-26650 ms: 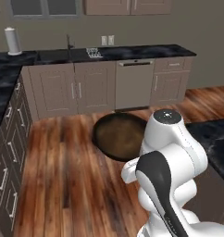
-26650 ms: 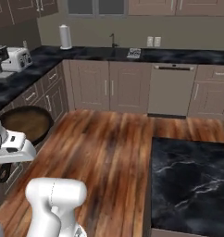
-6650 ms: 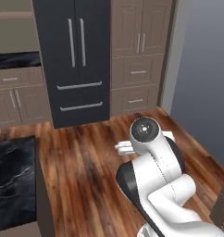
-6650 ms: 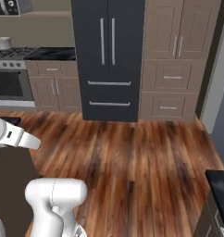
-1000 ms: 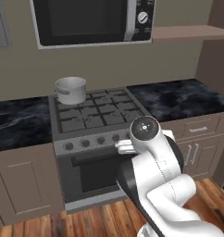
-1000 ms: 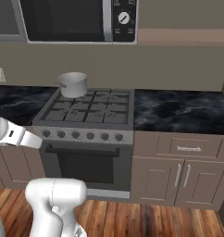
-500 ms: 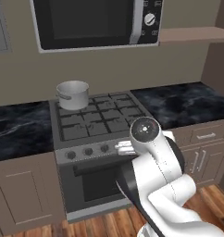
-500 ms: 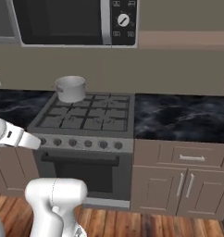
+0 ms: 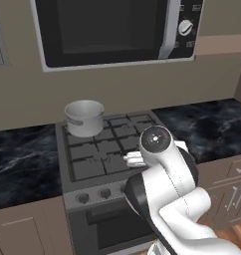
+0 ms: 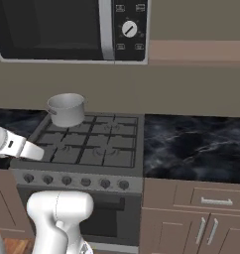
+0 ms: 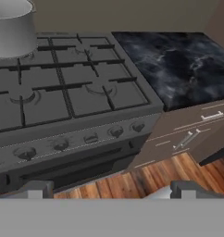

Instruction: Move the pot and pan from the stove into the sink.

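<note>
Kitchen wall with microwave [image 9: 115,30] mounted above the stove [image 9: 107,154], black marbled counter [image 10: 196,141] on both sides. Pot [image 9: 84,117] on the back-left burner, upright, on the grate, nothing touching it. No pan on the grates. Gripper [image 11: 109,190] spread wide and empty, hovering in front of the stove's knob row, well apart from the pot. Pot at the top-left corner of the hand view, partly cut off. Long reach still needed across the front burners. Likely risks: fingers catching a grate bar on the way in; a smooth, straight steel wall slipping from a rim pinch; tipping if seized off-centre or by one loop handle alone.
</note>
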